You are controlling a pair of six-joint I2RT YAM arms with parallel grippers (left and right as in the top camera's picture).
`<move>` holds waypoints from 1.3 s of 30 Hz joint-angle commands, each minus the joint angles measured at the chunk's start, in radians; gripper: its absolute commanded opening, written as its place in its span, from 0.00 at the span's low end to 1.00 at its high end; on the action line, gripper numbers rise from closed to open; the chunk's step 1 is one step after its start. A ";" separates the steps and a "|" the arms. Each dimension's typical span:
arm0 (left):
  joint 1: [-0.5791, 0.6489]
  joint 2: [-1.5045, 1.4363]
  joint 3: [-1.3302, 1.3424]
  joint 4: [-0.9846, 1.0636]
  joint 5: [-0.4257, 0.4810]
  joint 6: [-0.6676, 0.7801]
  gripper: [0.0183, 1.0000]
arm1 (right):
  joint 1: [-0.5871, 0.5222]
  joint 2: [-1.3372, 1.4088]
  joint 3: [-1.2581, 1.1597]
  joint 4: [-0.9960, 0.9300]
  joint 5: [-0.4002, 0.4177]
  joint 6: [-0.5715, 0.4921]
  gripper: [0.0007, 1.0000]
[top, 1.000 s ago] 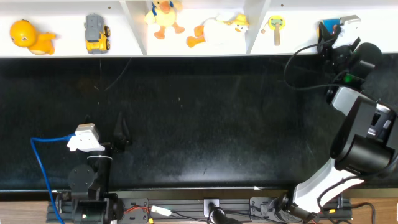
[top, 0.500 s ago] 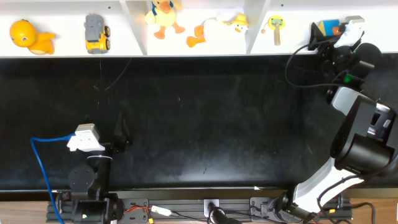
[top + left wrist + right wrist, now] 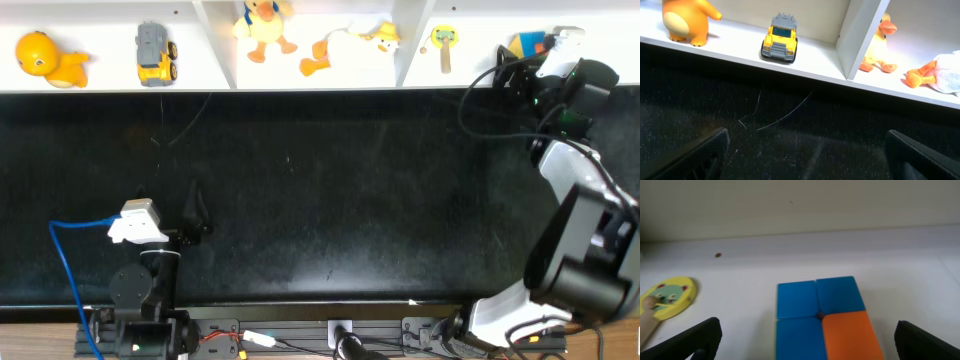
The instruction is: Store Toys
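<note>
Right wrist view showed the blue-and-orange block (image 3: 822, 317) lying straight ahead between the right gripper's (image 3: 807, 327) spread fingers, touching neither.

Black tabletop (image 3: 320, 190), blue cable (image 3: 80, 225)

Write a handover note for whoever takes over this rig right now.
Left gripper open above the black table, holding nothing.
Right gripper open at the shelf's right compartment, fingers either side of the blue-and-orange block lying there beside the yellow paddle toy.
Done: orange duck toy, yellow truck, yellow plush duck and white plush duck also shelved.
Left: probably just back the right arm out.
</note>
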 commanded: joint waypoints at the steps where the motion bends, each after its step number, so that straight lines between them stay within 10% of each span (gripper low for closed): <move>1: 0.010 -0.010 -0.006 0.004 0.010 -0.007 1.00 | 0.014 -0.135 0.011 -0.115 0.097 -0.044 1.00; 8: 0.010 -0.010 -0.006 0.004 0.010 -0.007 1.00 | 0.034 -0.331 0.007 -0.406 0.275 -0.059 0.99; 18: 0.010 -0.010 -0.006 0.004 0.010 -0.007 1.00 | 0.035 -0.642 -0.088 -0.679 0.222 -0.054 1.00; 25: 0.010 -0.010 -0.006 0.004 0.010 -0.007 1.00 | 0.068 -0.674 -0.134 -0.664 0.022 -0.056 1.00; 39: 0.010 -0.010 -0.006 0.004 0.010 -0.007 1.00 | 0.373 -0.422 -0.134 -0.285 0.019 -0.030 1.00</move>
